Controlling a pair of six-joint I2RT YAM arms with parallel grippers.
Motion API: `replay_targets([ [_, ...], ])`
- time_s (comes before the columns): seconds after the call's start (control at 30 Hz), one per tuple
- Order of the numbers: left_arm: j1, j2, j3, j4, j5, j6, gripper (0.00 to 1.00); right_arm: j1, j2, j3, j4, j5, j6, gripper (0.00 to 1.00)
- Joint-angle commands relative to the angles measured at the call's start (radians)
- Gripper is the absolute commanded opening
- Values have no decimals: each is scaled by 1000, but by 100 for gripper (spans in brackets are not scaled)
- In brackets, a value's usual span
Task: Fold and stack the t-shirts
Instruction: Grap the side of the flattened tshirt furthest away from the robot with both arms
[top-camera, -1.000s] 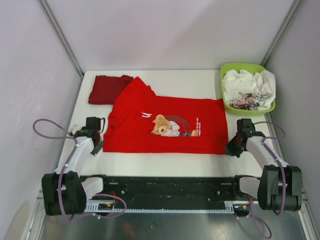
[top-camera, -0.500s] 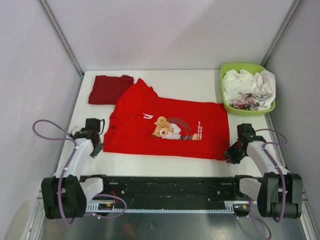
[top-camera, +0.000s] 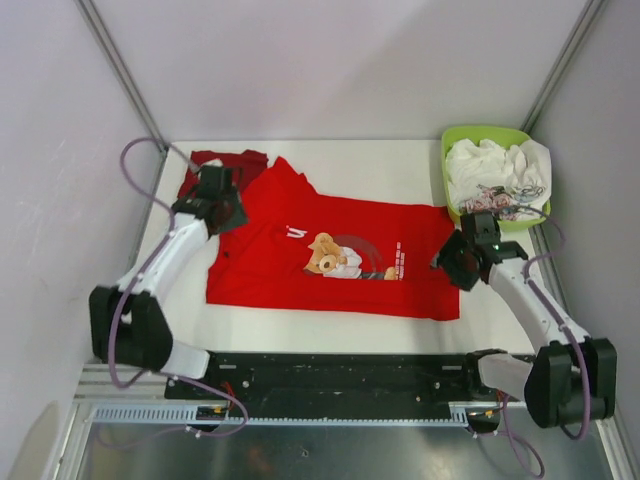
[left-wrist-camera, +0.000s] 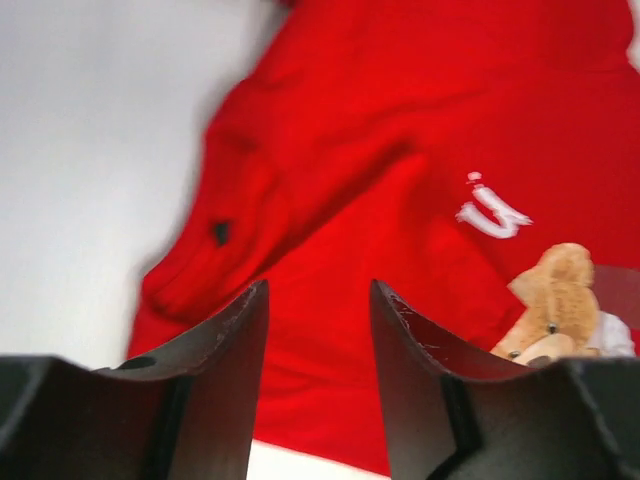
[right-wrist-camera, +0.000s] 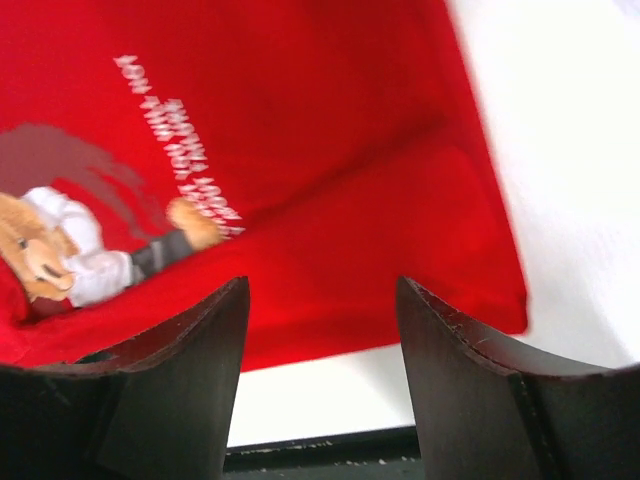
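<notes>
A bright red t-shirt (top-camera: 330, 258) with a cartoon bear lies spread flat across the middle of the white table (top-camera: 380, 165); the wrist views show it too (left-wrist-camera: 400, 150) (right-wrist-camera: 300, 130). Folded at the back left is a darker red t-shirt (top-camera: 195, 170), partly hidden by my left arm. My left gripper (top-camera: 232, 213) hovers over the bright shirt's upper left sleeve, open and empty (left-wrist-camera: 318, 295). My right gripper (top-camera: 447, 262) hangs above the shirt's right edge, open with nothing between its fingers (right-wrist-camera: 322, 290).
A lime-green basket (top-camera: 465, 135) holding crumpled white and patterned cloth stands at the back right corner. Grey walls close in the table on three sides. A black rail (top-camera: 330, 375) runs along the near edge between the arm bases.
Both grippers let go of the bright shirt's near corners, opened and lifted away toward the back. The shirt now lies flat.
</notes>
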Motion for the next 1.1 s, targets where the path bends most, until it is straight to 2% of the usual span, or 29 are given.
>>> replay_targets([
  [0.0,-26,163,156,107,124,152,51,96,86,95,104,44,-23,65],
  [0.37,-34,639,672,208,286,361,57,146,282,172,287,28,-104,64],
  [0.6,-34,897,986,207,188,418,58,145,331,204,323,13,-140,64],
  [0.77,-31,1000,1084,207,141,399,56,149,351,208,335,2,-151,64],
  [1.07,-27,1050,1090,202,106,354,51,149,400,207,338,1,-162,63],
])
